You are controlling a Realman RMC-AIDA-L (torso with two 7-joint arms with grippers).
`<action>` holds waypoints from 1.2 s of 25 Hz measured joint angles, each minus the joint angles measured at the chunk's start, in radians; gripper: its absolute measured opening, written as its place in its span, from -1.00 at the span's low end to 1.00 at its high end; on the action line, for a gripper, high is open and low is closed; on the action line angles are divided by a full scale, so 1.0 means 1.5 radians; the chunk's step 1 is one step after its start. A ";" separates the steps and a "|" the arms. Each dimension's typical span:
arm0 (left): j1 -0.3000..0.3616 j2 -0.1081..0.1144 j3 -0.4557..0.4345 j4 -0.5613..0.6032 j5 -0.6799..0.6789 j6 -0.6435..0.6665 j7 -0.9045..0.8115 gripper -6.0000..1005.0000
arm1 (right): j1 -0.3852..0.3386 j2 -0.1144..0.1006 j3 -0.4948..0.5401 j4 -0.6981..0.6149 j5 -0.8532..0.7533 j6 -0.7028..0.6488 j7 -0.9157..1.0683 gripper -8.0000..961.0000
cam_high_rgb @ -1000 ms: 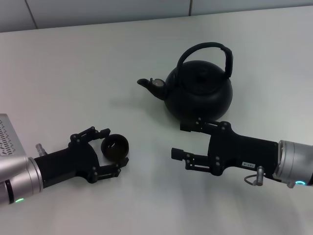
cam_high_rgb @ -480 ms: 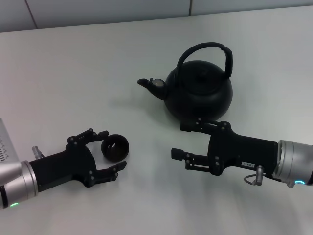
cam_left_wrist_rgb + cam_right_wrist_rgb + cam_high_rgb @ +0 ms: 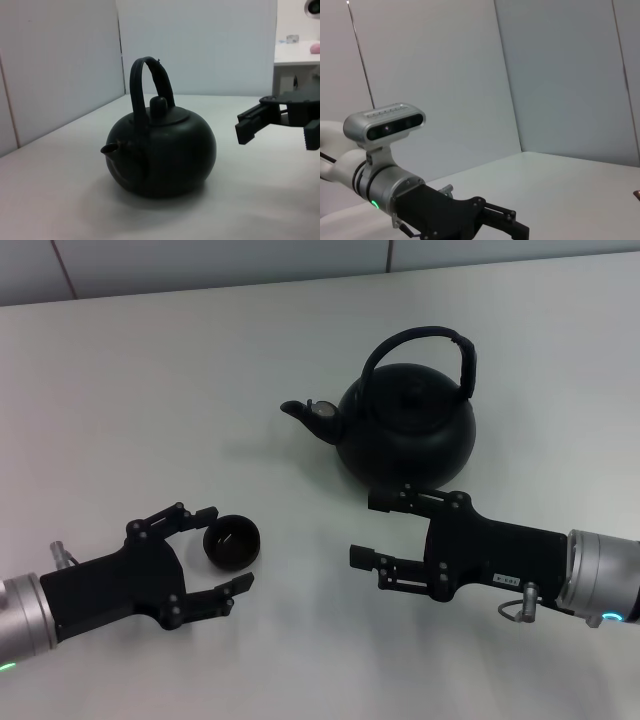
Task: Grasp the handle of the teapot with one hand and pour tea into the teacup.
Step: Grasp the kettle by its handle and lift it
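Note:
The matte-black teapot [image 3: 405,430] stands on the white table with its spout pointing left and its arched handle [image 3: 420,337] upright. It also shows in the left wrist view [image 3: 160,160]. The tiny black teacup [image 3: 232,543] stands upright to the front left of it. My left gripper [image 3: 230,546] is open, with one fingertip on each side of the cup and neither touching it. My right gripper [image 3: 363,528] is open and empty, low in front of the teapot, to the right of the cup. The cup is out of view in both wrist views.
The white table [image 3: 150,390] runs back to a grey panelled wall [image 3: 200,260]. The right gripper's fingers [image 3: 255,120] show beside the teapot in the left wrist view. The left arm's wrist camera [image 3: 385,125] and fingers [image 3: 490,220] show in the right wrist view.
My left arm has drawn back to the left and front, so the cup now sits near its fingertips instead of deep between the fingers. The cup, teapot and right arm have stayed put.

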 joint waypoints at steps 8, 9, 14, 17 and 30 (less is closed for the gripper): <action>0.003 0.031 -0.003 0.017 0.008 0.069 -0.013 0.73 | 0.002 0.000 0.001 0.000 0.000 0.000 -0.002 0.54; 0.002 0.044 -0.009 0.038 0.040 0.099 -0.026 0.73 | 0.003 0.000 0.001 0.000 0.000 0.001 -0.002 0.54; 0.002 0.074 -0.078 0.137 0.167 0.187 -0.128 0.73 | 0.003 0.000 0.008 -0.002 0.000 0.006 -0.002 0.54; 0.000 0.078 -0.133 0.170 0.218 0.242 -0.150 0.73 | 0.001 0.000 0.019 -0.001 0.000 0.007 -0.003 0.54; -0.016 0.073 -0.215 0.199 0.296 0.326 -0.168 0.73 | -0.033 0.001 0.121 0.010 0.000 -0.011 -0.004 0.54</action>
